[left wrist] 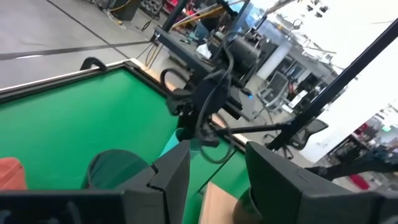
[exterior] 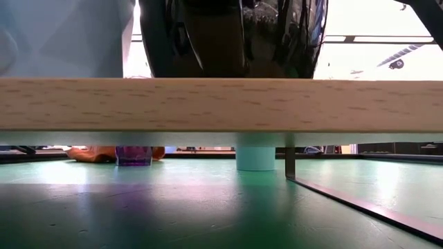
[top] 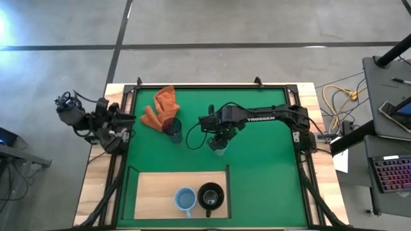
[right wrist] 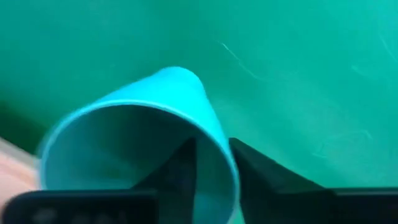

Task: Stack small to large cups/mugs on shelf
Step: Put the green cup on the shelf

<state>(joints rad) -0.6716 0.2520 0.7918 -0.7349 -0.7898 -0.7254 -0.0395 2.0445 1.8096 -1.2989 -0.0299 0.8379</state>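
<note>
A translucent teal cup (top: pixel 219 147) stands on the green mat (top: pixel 270 179), and my right gripper (top: pixel 217 140) is closing on its rim from above. Its base shows in the low view (exterior: pixel 255 159). A dark purple cup (top: pixel 172 128) stands on the mat beside an orange cloth (top: pixel 160 106). A light blue mug (top: pixel 185 200) and a black mug (top: pixel 210 196) stand side by side on the wooden shelf board (top: pixel 154 189) at the near edge. My left gripper (left wrist: pixel 214 177) is open and empty at the table's left edge. My right gripper is closing on the teal cup's rim wall (right wrist: pixel 229 167) but does not hold it yet, with one finger (right wrist: pixel 180 174) inside the cup and the other (right wrist: pixel 264 180) outside. The fingers come from above, pointing down. The cup's base (exterior: pixel 255 166) rests on the mat, and the cup stands upright.
The orange cloth lies crumpled at the far left of the mat, touching the purple cup. The shelf board's left half is bare wood. A raised black frame (top: pixel 212 85) runs around the mat. Open mat lies to the right of the board.
</note>
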